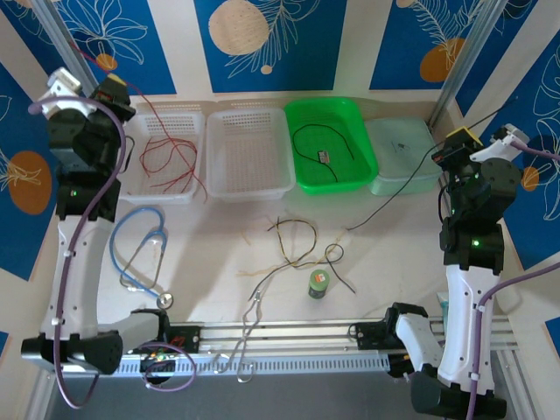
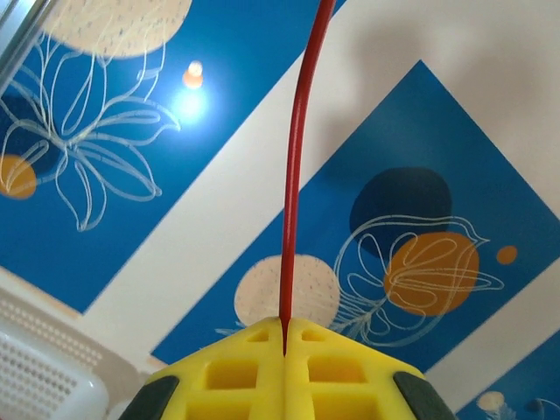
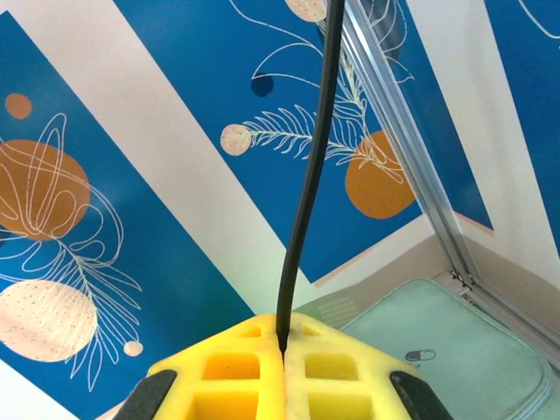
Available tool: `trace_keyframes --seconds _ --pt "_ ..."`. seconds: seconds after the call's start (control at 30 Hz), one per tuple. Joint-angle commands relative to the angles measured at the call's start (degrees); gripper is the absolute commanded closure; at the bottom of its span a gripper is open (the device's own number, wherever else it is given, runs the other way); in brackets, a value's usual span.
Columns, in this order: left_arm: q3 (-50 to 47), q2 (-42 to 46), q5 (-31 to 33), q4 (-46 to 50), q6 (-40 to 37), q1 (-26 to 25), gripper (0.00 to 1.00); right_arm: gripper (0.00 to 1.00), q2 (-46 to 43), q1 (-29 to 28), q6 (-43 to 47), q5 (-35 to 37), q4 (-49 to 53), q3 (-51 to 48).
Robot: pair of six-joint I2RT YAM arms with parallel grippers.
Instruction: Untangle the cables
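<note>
Yellow pincer [image 2: 284, 327] pinching red cable [image 2: 296, 157], apparently white basket [image 2: 35, 381] lower left

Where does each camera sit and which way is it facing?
Top external: above and behind the bases, looking down on the table and loose cables; both arms show.
Left wrist: tilted up at the blue wall; left gripper shut on a red cable.
Right wrist: tilted up at the blue wall; right gripper shut on a black cable.
Shared: right wrist and top both show the pale green tray.
</note>
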State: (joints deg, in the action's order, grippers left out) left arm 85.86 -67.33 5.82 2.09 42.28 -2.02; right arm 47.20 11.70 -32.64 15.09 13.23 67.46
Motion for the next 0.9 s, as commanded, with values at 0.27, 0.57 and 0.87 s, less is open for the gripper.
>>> trace_keyframes --seconds 0.27,0.57,0.87 --pt "27.26 -16.82 5.25 0.80 -19.29 -0.35 1.00 1.00 2.96 0.16 -1.31 -3.73 -1.90 3.57" --pt "37.99 -23.33 8.76 4.84 -32.44 -0.18 1.00 1.00 3.47 0.16 -1.69 -3.66 -0.84 5.07" --pt "25.87 -25.25 11.79 5.95 -33.90 -0.18 1.00 1.00 3.71 0.16 -1.45 -4.11 -0.10 7.10"
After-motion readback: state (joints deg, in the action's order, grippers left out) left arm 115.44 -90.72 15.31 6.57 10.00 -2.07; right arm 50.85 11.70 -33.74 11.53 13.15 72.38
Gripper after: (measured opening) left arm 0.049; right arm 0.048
